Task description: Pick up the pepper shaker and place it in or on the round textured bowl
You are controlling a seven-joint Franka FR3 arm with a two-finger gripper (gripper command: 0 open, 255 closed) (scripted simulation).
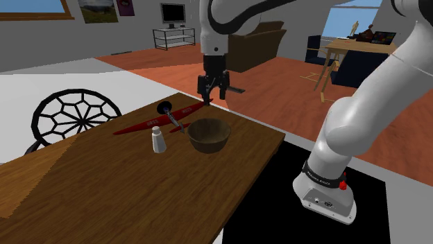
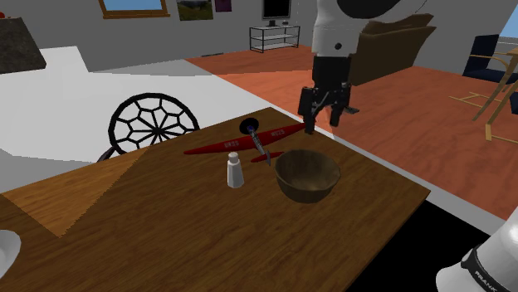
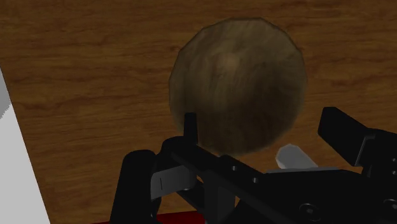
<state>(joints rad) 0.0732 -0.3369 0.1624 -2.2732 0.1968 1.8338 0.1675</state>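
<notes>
A small white pepper shaker stands upright on the wooden table, just off the brown round bowl on the shoulder view's left. My black gripper hangs open and empty above the table's far edge, behind the bowl and well clear of the shaker. In the wrist view the bowl lies below, beyond my spread fingers. A pale rounded cap peeks out behind the hand; it may be the shaker.
A long red flat object with a black-headed utensil across it lies behind the shaker. A black web-backed chair stands at the table's far side. My stand is beside the table.
</notes>
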